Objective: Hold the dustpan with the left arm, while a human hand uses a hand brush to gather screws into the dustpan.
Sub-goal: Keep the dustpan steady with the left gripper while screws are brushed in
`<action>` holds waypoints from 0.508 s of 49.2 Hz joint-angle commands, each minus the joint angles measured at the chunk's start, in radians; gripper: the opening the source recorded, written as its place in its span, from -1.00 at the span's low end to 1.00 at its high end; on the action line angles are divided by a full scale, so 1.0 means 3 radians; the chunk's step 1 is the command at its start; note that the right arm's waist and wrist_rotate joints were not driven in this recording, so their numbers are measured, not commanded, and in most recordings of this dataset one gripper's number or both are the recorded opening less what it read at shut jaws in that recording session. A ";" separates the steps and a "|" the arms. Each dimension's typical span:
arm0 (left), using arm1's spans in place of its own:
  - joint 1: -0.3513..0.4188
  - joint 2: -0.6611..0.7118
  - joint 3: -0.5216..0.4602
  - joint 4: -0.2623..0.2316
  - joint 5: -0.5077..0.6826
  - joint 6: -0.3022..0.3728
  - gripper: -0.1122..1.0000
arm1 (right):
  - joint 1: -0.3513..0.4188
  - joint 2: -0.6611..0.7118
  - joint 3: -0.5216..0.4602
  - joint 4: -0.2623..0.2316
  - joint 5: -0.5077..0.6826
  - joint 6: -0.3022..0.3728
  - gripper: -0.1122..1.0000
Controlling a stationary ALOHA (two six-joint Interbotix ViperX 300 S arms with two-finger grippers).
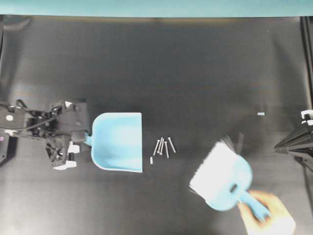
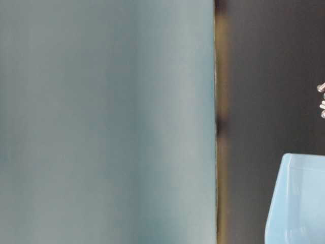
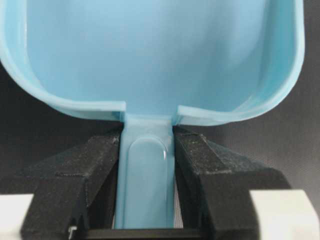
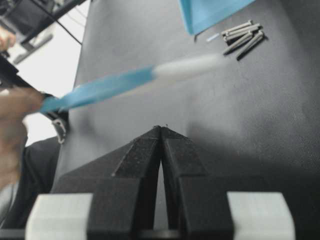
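Overhead view: dustpan [image 1: 117, 141] lies flat on the black table [image 1: 161, 63], mouth facing away from the left gripper [image 1: 80, 139], which is clamped on its short handle, jaws pinching either side of the handle as the left wrist view confirms. Holding it from behind keeps the mouth edge down and, I'd judge, stops it sliding when pushed against. Screws [image 1: 163, 146] sit in a loose bunch just beyond the mouth, straight out from the jaws, none inside yet. Further out on that line, hand brush [image 1: 222, 176] is blurred, bristles aimed back toward the screws and pan, held by the human hand [image 1: 266, 213] by the handle. So sweep looks not yet landed. Right gripper [image 4: 161, 129] is parked well clear at the far edge, jaws closed on nothing.
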 commanded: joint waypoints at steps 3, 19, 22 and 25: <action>0.0005 0.0056 -0.0184 0.0010 0.0097 0.0020 -0.27 | 0.0000 0.0015 -0.0015 0.0015 -0.0026 0.0000 -0.80; 0.0000 0.0159 -0.0327 0.0010 0.0256 0.0010 -0.27 | 0.0000 0.0015 -0.0015 0.0015 -0.0026 -0.0005 -0.80; 0.0000 0.0189 -0.0353 0.0010 0.0291 0.0020 -0.27 | 0.0000 0.0015 -0.0015 0.0015 -0.0026 0.0000 -0.80; 0.0000 0.0220 -0.0373 0.0010 0.0302 0.0015 -0.27 | 0.0000 0.0015 -0.0015 0.0015 -0.0026 -0.0005 -0.80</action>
